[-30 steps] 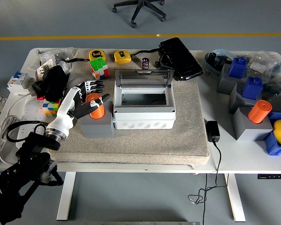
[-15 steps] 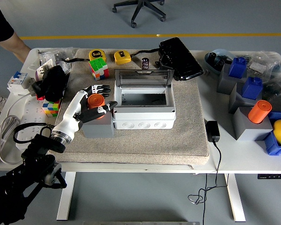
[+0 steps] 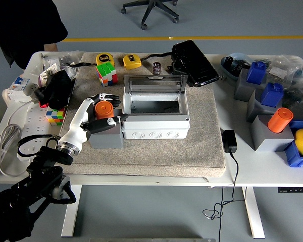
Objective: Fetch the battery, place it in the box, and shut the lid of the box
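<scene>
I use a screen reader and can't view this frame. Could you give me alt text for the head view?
The robot's left hand curls around an orange battery standing on a grey block, beside an open grey box with its lid raised, on a beige mat. A person in black stands at the table's far left corner.

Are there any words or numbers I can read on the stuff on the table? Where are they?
"5": a digit on the round face of the yellow tape measure; the small print beside it is too blurred to read.
Second yellow tape measure: its label is too small to read.
Small dark cylinder behind the grey box: its markings are blurred.
Packets at the far left: the print is too small.
Nothing else readable.
</scene>
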